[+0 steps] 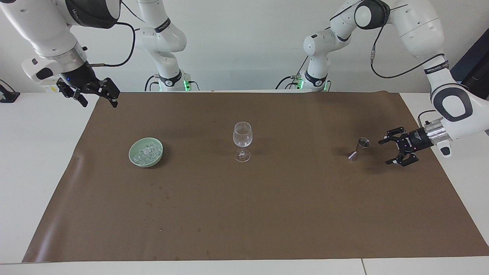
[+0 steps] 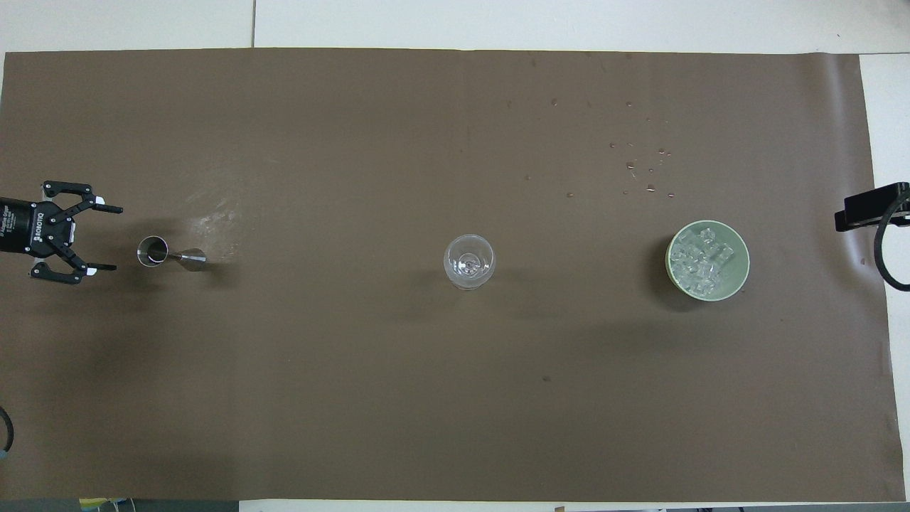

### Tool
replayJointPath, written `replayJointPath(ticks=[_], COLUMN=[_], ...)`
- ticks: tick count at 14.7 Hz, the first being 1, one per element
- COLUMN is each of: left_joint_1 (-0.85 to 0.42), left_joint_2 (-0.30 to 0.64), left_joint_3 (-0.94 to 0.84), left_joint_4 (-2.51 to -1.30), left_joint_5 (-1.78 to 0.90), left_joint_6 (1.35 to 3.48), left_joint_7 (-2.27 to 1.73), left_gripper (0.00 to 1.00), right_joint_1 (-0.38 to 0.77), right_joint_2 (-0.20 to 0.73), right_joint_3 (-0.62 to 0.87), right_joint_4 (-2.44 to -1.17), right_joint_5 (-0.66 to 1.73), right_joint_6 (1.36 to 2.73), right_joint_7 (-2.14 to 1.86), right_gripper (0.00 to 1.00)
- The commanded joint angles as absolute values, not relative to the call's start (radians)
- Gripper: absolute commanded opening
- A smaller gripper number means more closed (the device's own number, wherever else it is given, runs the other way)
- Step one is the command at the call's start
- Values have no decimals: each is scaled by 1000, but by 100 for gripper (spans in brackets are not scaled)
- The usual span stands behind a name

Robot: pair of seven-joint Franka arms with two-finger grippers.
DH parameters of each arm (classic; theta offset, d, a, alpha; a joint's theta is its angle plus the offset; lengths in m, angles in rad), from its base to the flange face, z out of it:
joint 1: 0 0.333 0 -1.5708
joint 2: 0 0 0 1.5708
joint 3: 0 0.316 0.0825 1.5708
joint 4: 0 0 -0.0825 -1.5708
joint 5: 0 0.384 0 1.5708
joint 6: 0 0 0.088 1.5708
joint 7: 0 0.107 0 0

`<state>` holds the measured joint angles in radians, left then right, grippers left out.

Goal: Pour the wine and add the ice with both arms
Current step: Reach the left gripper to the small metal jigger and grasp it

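Note:
A clear stemmed glass stands upright mid-mat. A green bowl holding the ice sits toward the right arm's end. A small metal jigger stands toward the left arm's end. My left gripper is open, held sideways low over the mat, its tips pointing at the jigger with a small gap between them. My right gripper waits open, raised by the mat's right edge. The wine is out of view.
A brown mat covers most of the white table. Small droplets dot the mat a little farther from the robots than the bowl. Nothing else stands on the mat.

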<state>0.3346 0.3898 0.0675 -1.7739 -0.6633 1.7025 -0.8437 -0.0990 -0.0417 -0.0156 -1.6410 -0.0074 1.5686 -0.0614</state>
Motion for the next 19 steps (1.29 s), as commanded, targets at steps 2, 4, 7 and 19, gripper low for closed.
replayJointPath(ticks=[2,4,7,19], left_joint_1=[354,357,359,344], left_joint_2=[250,219,190,141], left_joint_3=[63,63,63,49], left_joint_4=[-2041,-2141,-2212,-2375], left_joint_5=[-805,-908,-1017,-1314], left_joint_6=[1805,1889,1927,2052], left_joint_7=[-790,-776,-749,-641], left_gripper=[100,100,100,100], right_joint_1=[-110,-110,-110,-110], right_joint_2=[-64,-64,-64,-64], right_joint_3=[-9,-9,-11,-9], right_joint_4=[-1667,-1666,-1666,-1666], right_joint_5=[2,2,2,2], right_joint_6=[1574,1574,1574,1574], right_joint_7=[-84,-84,-84,-84], right_gripper=[100,100,100,100])
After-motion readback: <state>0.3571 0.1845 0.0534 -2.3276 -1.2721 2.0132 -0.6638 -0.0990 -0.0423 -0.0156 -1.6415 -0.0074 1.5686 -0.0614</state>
